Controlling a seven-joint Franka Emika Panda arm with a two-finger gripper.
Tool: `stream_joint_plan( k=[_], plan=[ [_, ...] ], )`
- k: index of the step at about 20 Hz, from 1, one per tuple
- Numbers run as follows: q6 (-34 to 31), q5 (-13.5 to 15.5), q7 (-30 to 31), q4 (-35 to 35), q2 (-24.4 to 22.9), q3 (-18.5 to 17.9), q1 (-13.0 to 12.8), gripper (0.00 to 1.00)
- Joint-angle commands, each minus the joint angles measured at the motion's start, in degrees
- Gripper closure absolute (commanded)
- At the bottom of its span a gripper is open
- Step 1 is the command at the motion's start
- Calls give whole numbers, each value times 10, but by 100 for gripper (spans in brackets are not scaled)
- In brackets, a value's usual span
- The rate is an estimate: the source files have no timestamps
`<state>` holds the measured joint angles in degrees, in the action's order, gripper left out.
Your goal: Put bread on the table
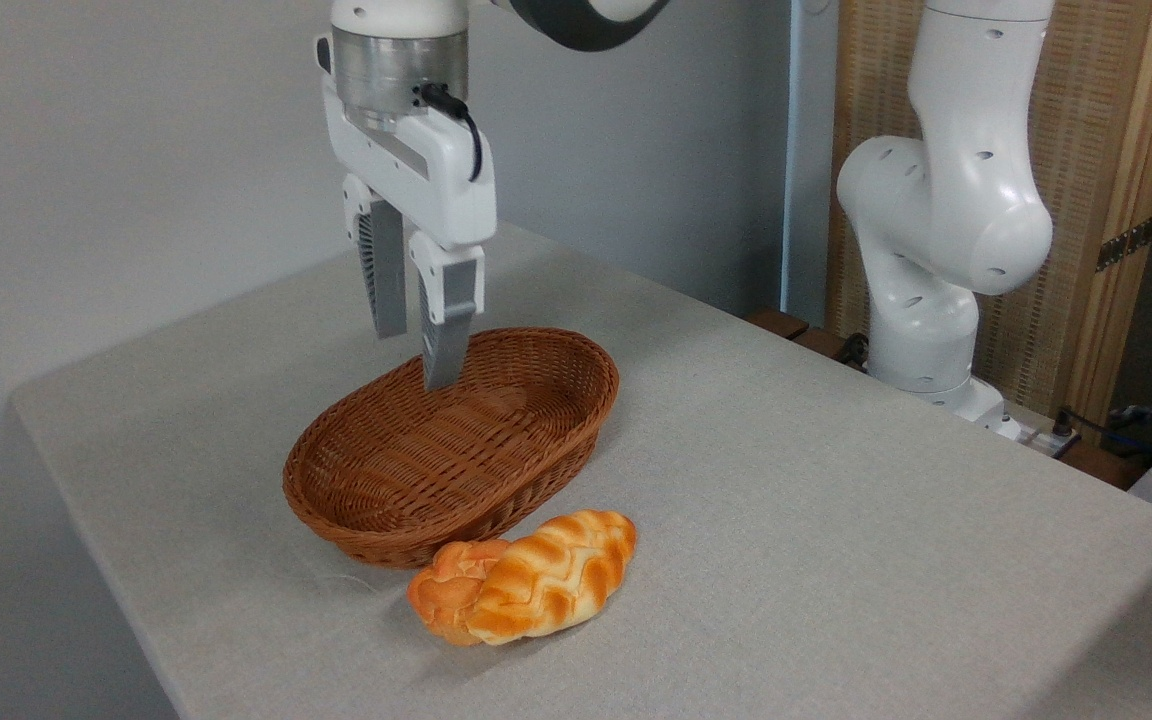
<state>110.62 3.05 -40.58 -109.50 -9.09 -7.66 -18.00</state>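
The large rectangular desk (pixel 836 520), covered in a plain light-grey cloth, fills most of the view, its far corner meeting a pale grey wall. Behind its right edge rises the white jointed body of the robot arm (pixel 946 220), in front of a wooden slatted screen; the arm's upper links leave the top of the picture and come back down over the left half of the desk.

The brown oval wicker basket (pixel 416 490) sits on the cloth left of centre, its long axis running from near left to far right. Nothing can be seen inside it; the woven floor is bare.

The long braided loaf of bread (pixel 546 585), pale golden with an orange-brown crust, lies on the desk just in front of the basket's near rim, close against the wicker wall or touching it. At its left end, pressed against it, sits a small round orange bun (pixel 446 585).

The pincer (pixel 416 355) hangs upright from its white housing above the far left part of the basket, well apart from the bread. Its two grey fingers (pixel 448 335) point straight down with a wide gap between them, and they hold nothing. The nearer fingertip overlaps the basket's far rim in this view; whether it touches cannot be told.
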Motion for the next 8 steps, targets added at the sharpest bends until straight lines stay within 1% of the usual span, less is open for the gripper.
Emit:
stream_joint_plan(
  k=[1,8],
  plan=[
    [-24,-3,11,16,3,11,2,0],
    [-35,-3,13,16,5,10,6,0]
  ],
)
